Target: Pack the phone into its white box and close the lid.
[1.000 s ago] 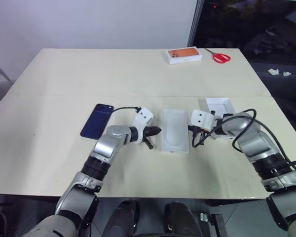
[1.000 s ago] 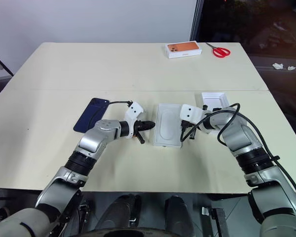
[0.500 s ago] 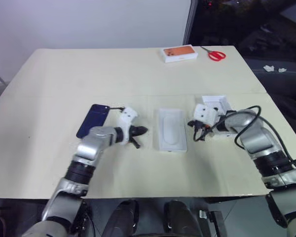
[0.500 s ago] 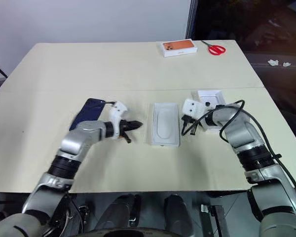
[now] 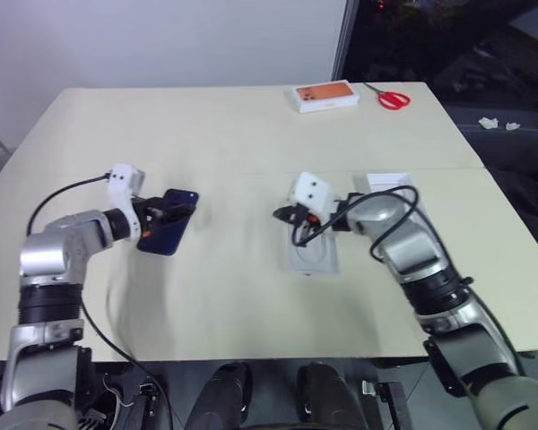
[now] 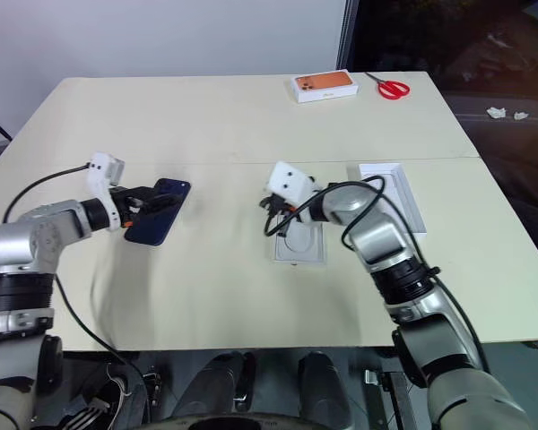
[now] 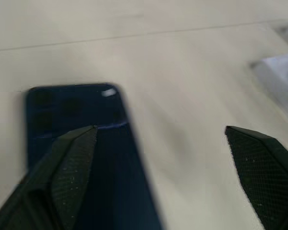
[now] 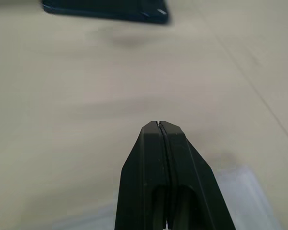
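Now the phone lies flat on the table, on the robot's left, in no container. Left tool is over the phone's middle w/ fingers spread wide, one over the phone's glass, the other over bare table; nothing gripped, and contact can't be judged.

Center of table: thin white insert w/ oval recess, lying flat; nothing visible in the recess, though the right arm covers part of it. Right tool sits above the insert's far end, pointing toward the phone, fingers pressed tight together, holding nothing.

Just right of the insert, partly behind the right arm's cable: a shallow white tray, long side running away from the robot, inside looks plain white, no item seen in it. Can't tell if it's the box or the lid.

Far edge of table: white box w/ orange picture, closed, and red scissors beside it. Both well apart from the phone.
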